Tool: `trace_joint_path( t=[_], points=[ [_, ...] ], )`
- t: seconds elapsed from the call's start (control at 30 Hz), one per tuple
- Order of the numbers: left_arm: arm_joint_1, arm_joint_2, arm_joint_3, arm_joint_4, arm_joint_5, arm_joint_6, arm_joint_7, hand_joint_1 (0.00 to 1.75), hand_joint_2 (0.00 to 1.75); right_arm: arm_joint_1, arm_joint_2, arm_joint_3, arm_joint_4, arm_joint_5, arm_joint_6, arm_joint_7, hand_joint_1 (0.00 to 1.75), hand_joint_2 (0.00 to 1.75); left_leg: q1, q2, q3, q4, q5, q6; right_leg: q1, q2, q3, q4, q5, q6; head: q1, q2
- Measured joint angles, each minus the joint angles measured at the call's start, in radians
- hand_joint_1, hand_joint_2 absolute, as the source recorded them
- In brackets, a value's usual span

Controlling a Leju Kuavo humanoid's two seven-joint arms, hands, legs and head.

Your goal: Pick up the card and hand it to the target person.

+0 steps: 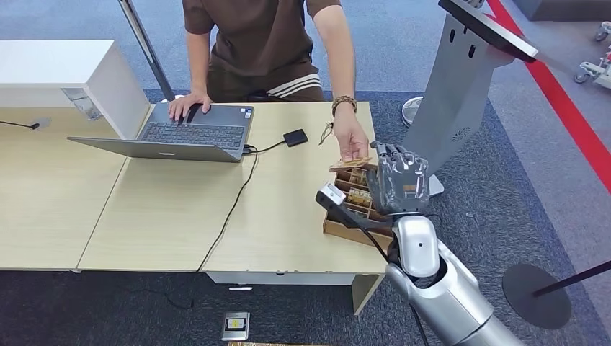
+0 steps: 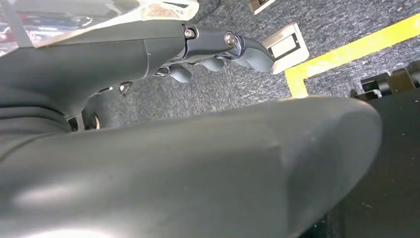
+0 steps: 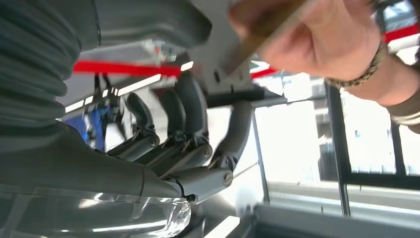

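The brown card is pinched in the person's hand at the table's right end, just above a wooden card box. My right hand is raised right beside the card, palm away from me. In the right wrist view its dark fingers stand straight and apart, with the card gripped by the person's fingers just beyond their tips. I see nothing held between thumb and fingers. My left hand hangs over the carpet, fingers loosely bent and holding nothing.
An open laptop lies under the person's other hand, with a cable running off the table and a small black box nearby. A grey kiosk stand rises right of my hand. A stanchion base sits on the floor.
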Motion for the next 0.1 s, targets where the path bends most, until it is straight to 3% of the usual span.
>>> trace_joint_path(
  t=[0.1],
  points=[
    [0.000, 0.001, -0.002, 0.002, 0.014, 0.010, 0.001, 0.00, 0.00, 0.005, 0.005, -0.002, 0.009, -0.144, -0.017, -0.049, 0.00, 1.75, 0.000, 0.000, 0.000, 0.000, 0.000, 0.000, 0.000, 0.000, -0.001, 0.000, 0.000, 0.000, 0.000, 0.000]
  ],
)
